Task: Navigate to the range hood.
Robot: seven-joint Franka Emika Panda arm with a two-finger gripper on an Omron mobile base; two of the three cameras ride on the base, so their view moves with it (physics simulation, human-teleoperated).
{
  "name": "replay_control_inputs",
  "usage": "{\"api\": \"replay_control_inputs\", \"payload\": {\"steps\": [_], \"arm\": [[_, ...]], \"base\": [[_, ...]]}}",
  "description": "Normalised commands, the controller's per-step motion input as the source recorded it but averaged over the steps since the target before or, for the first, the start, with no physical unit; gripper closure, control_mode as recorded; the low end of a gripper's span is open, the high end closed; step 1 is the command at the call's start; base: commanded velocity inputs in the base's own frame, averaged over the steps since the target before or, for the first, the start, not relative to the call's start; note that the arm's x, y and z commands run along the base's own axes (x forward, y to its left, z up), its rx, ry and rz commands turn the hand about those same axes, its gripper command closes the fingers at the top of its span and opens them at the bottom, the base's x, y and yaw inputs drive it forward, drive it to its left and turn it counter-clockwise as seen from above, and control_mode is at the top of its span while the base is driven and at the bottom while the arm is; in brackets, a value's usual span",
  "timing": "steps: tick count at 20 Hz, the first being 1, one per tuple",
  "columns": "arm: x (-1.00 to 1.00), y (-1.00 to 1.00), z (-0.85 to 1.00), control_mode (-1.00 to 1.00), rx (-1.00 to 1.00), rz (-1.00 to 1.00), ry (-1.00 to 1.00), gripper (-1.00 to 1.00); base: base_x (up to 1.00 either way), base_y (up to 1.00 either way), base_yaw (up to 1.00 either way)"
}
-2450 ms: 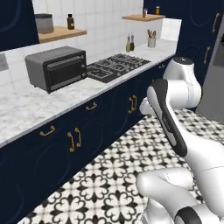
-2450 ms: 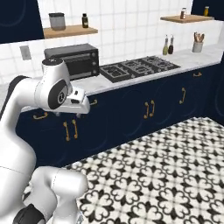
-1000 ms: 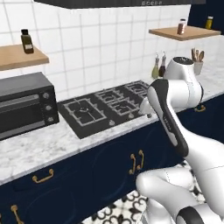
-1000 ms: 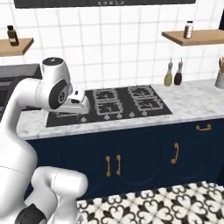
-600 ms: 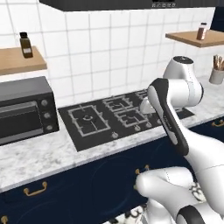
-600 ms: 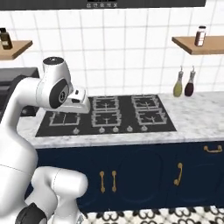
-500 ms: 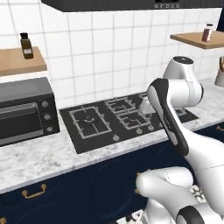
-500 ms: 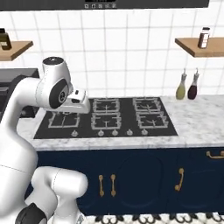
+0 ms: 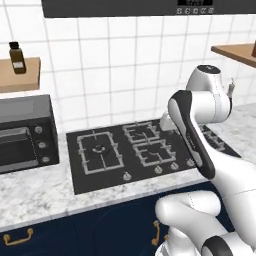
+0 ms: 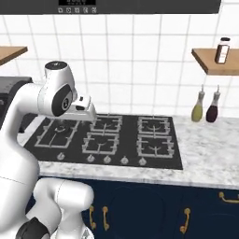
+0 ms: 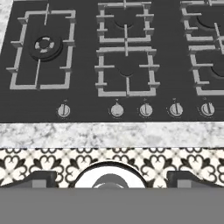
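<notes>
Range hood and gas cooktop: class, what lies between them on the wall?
Between the range hood and the cooktop lies bare white tiled wall, as the right base view shows.

The range hood [image 9: 150, 7] is cut off by the top edge, its button labels too small to read.

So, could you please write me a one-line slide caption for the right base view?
Robot base facing the black gas cooktop, with the range hood directly overhead and two bottles on the marble counter.
</notes>
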Motion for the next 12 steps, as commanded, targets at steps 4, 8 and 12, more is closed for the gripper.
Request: {"api": "replay_control_inputs", "payload": {"steps": [4,8,12], "arm": [[0.00,0.00,0.00,1.00,0.00,0.00,0.00,-1.00],[0.00,0.00,0.00,1.00,0.00,0.00,0.00,-1.00],[0.00,0.00,0.00,1.00,0.00,0.00,0.00,-1.00]], "base": [[0.57,-0.29,0.25],[0.41,-0.28,0.25],[0.44,-0.30,0.24]]}}
